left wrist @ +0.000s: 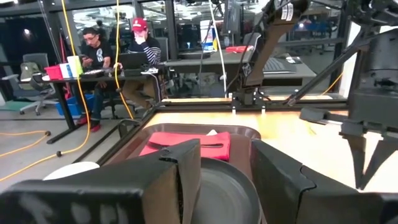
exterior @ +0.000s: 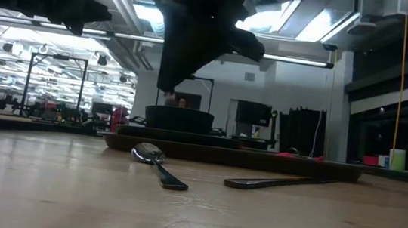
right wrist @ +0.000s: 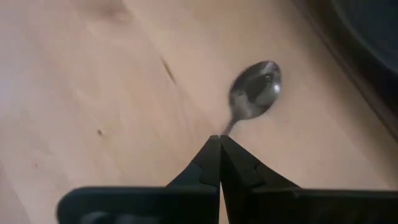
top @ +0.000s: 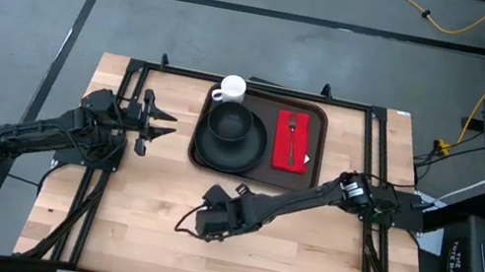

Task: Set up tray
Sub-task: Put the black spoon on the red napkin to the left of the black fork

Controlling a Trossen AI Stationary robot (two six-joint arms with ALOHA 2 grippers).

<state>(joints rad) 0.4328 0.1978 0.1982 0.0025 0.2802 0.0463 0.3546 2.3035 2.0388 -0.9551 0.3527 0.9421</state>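
The dark brown tray [top: 318,117] lies at the table's far middle. On it are a black plate [top: 249,157] with a black bowl [top: 229,124], a white cup [top: 232,87] and a red napkin [top: 290,155] with a fork [top: 292,130]. A metal spoon [exterior: 155,160] [right wrist: 255,90] lies flat on the wood in front of the tray. My right gripper [right wrist: 219,144] [top: 199,221] is shut and slants down above the spoon's handle, clear of it in the low view. My left gripper [top: 160,123] [left wrist: 227,180] stands open and level to the left of the tray, holding nothing.
A dark long utensil [exterior: 276,183] lies on the wood to the right of the spoon, near the tray's front rim [exterior: 260,161]. Black frame rails [top: 370,179] run along both table sides. Bare wood [top: 301,257] spreads over the near half.
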